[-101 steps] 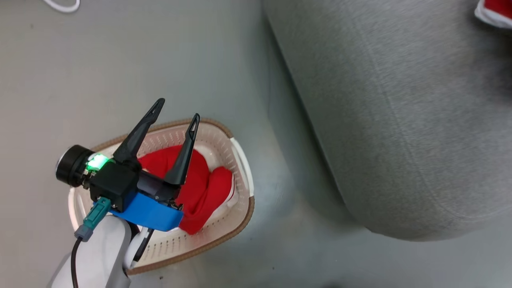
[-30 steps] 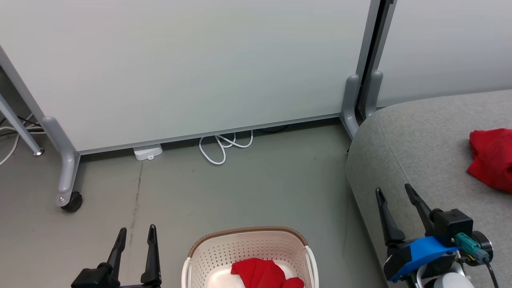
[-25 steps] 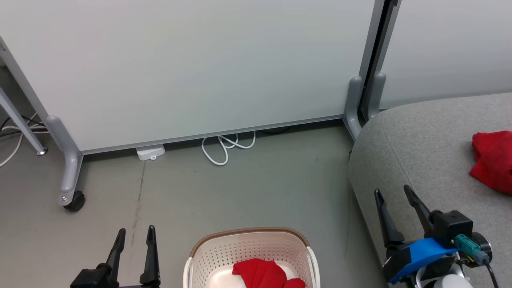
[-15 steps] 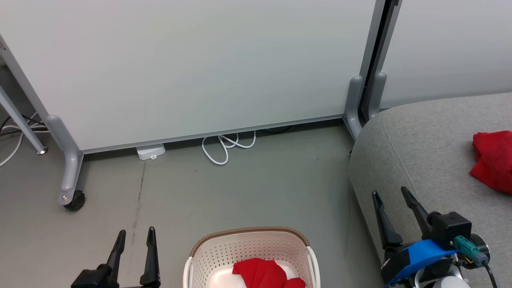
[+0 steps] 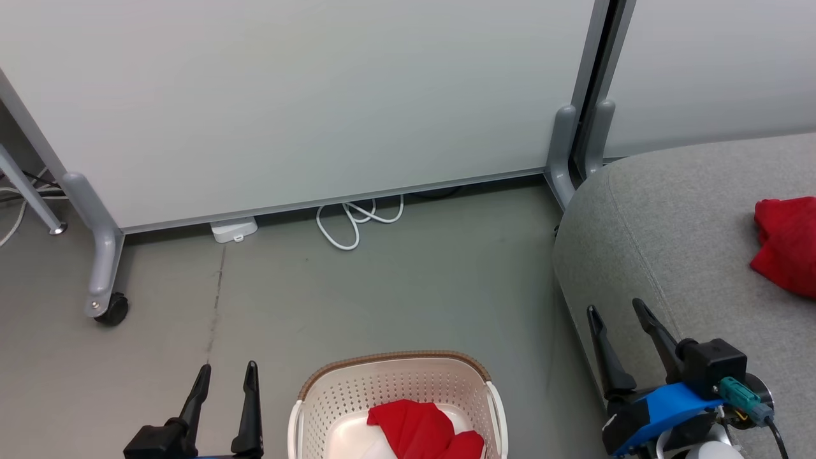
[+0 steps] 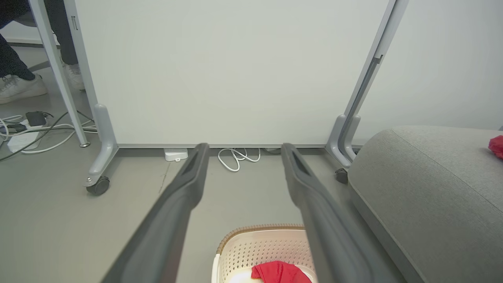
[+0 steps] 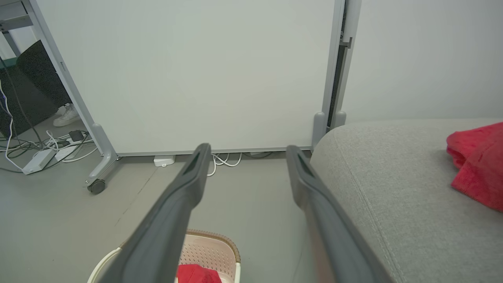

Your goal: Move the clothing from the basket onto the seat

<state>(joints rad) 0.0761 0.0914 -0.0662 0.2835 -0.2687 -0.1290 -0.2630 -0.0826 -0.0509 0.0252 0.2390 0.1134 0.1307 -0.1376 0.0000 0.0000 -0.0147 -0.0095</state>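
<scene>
The cream basket point(image 5: 395, 382) with its brown rim stands on the floor at the bottom centre, and a crumpled red garment point(image 5: 417, 430) lies inside it. A second red garment point(image 5: 787, 245) rests on the grey seat point(image 5: 688, 223) at the right edge. My left gripper point(image 5: 228, 373) is open and empty, left of the basket above the floor. My right gripper point(image 5: 615, 312) is open and empty beside the seat's front edge. The left wrist view shows the basket point(image 6: 259, 245) and its red garment point(image 6: 279, 272) below the fingers; the right wrist view shows the seat point(image 7: 393, 177) with the red garment point(image 7: 477, 161).
White partition panels on grey wheeled feet point(image 5: 102, 280) stand behind. A looped white cable point(image 5: 354, 223) and a small white box point(image 5: 234, 229) lie at the panel's base. A person's shoes point(image 6: 19, 84) and floor cables point(image 6: 31, 125) are at far left. Grey floor lies between basket and panels.
The head camera has lifted from looking down into the basket, where my left gripper hovered, to a forward view. In the last second the view shifted slightly; garments stayed put.
</scene>
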